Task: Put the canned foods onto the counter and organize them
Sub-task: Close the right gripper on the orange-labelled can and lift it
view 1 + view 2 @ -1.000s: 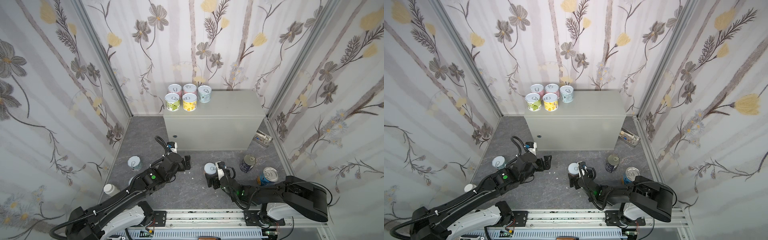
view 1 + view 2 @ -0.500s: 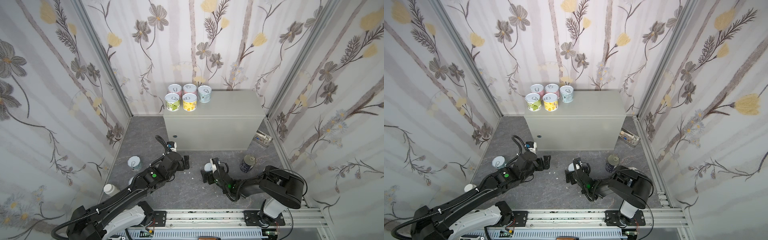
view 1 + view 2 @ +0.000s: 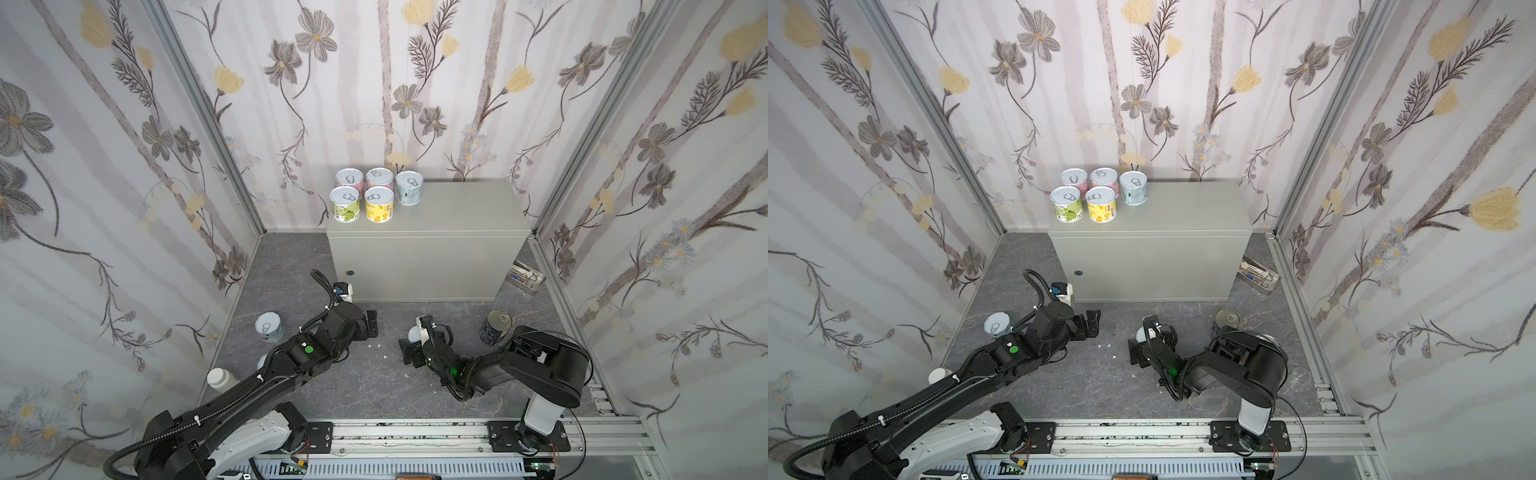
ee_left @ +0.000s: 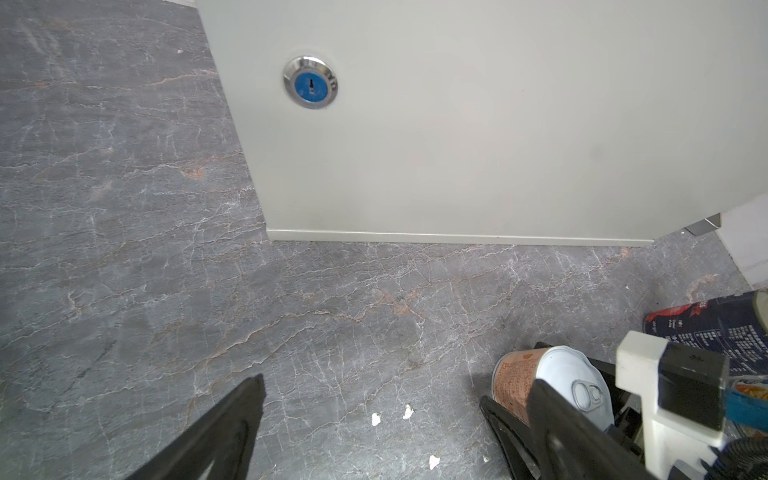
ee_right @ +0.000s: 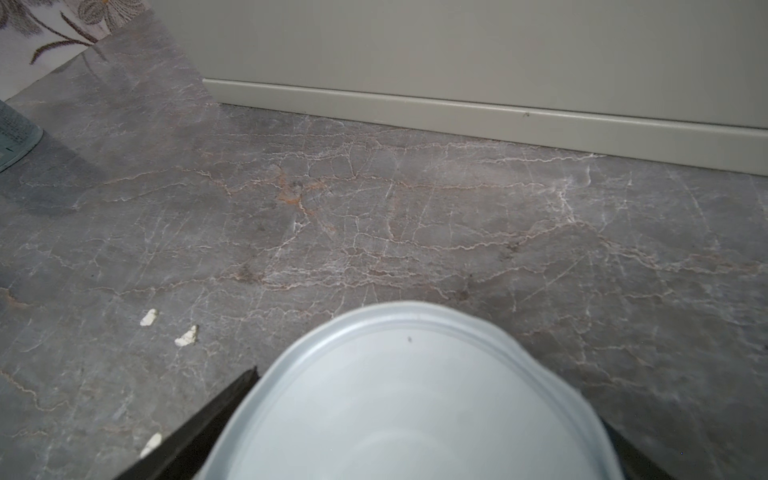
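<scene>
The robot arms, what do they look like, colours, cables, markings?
Both the left arm and right arm are black, with white base links. A ribbed black cable loops over the left wrist. A green dot marks the left, a green light the right. The left gripper and right gripper are black.

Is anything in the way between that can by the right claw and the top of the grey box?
Nothing visible. The orange can sits on the floor between the fingers of the right claw, in front of the counter. Five cans crowd the counter's back left corner; the rest of its top is bare.
</scene>
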Action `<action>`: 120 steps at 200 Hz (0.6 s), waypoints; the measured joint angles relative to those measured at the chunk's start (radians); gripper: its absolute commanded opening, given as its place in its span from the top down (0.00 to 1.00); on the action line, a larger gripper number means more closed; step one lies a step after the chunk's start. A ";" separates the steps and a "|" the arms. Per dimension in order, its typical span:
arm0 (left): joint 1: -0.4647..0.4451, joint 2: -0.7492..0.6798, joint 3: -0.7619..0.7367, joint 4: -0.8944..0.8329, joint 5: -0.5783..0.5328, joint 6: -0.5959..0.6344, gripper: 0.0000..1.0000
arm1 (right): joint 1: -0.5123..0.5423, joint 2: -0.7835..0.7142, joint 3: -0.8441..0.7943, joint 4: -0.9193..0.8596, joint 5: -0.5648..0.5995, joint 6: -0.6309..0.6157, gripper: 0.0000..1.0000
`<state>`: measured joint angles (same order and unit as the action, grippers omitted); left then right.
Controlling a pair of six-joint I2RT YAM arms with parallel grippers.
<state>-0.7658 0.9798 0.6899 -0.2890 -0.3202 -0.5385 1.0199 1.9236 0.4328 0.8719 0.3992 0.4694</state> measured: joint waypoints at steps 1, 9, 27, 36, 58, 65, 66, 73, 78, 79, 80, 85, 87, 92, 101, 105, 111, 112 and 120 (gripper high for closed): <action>0.000 0.000 0.000 0.000 0.000 0.000 0.00 | 0.000 0.000 -0.001 0.001 0.000 0.000 0.04; 0.000 -0.001 0.000 0.000 0.000 0.000 0.00 | 0.000 0.001 -0.004 0.005 0.002 0.000 0.05; 0.001 -0.007 0.000 0.000 0.000 0.000 0.00 | 0.000 0.006 -0.005 0.017 0.005 0.000 0.07; 0.002 -0.011 0.000 0.000 0.000 0.001 0.00 | 0.000 0.006 -0.005 0.021 0.006 0.000 0.09; 0.005 -0.022 0.000 0.000 0.000 0.002 0.00 | 0.001 0.006 -0.005 0.021 0.012 0.000 0.17; 0.006 -0.025 0.000 0.000 0.001 0.006 0.00 | 0.002 0.006 -0.005 0.021 0.013 -0.002 0.19; 0.006 -0.026 0.000 0.000 0.001 0.007 0.00 | 0.002 0.006 -0.005 0.021 0.013 -0.003 0.20; 0.006 -0.030 0.000 0.000 0.003 0.008 0.00 | 0.002 0.005 -0.005 0.021 0.018 -0.008 0.22; 0.006 -0.035 -0.001 0.000 0.004 0.007 0.00 | 0.002 0.003 -0.005 0.021 0.020 -0.008 0.24; 0.006 -0.036 -0.001 0.000 0.004 0.007 0.00 | 0.003 0.003 -0.005 0.021 0.020 -0.008 0.25; 0.006 -0.037 -0.002 0.000 0.005 0.007 0.00 | 0.003 0.002 -0.005 0.021 0.020 -0.008 0.25; 0.007 -0.043 -0.004 0.001 0.007 0.007 0.00 | 0.003 -0.001 -0.006 0.021 0.023 -0.007 0.27; 0.007 -0.046 -0.006 0.001 0.008 0.007 0.00 | 0.003 -0.003 -0.006 0.020 0.022 -0.006 0.27; 0.007 -0.053 -0.009 0.001 0.009 0.007 0.00 | 0.004 -0.006 -0.006 0.018 0.023 -0.006 0.28; 0.008 -0.065 -0.018 0.000 0.011 0.006 0.00 | 0.008 -0.013 -0.008 0.012 0.025 -0.006 0.30; 0.008 -0.070 -0.023 0.000 0.011 0.005 0.00 | 0.009 -0.017 -0.008 0.008 0.024 -0.006 0.30; 0.008 -0.079 -0.028 -0.002 0.016 0.003 0.00 | 0.013 -0.025 -0.009 -0.003 0.025 -0.006 0.30; 0.008 -0.080 -0.028 -0.002 0.016 0.003 0.00 | 0.014 -0.026 -0.009 -0.004 0.025 -0.006 0.30; 0.008 -0.091 -0.033 -0.005 0.020 0.003 0.00 | 0.017 -0.037 -0.009 -0.018 0.026 -0.006 0.31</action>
<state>-0.7574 0.8886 0.6567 -0.2943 -0.3004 -0.5358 1.0370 1.8862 0.4240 0.8539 0.4248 0.4633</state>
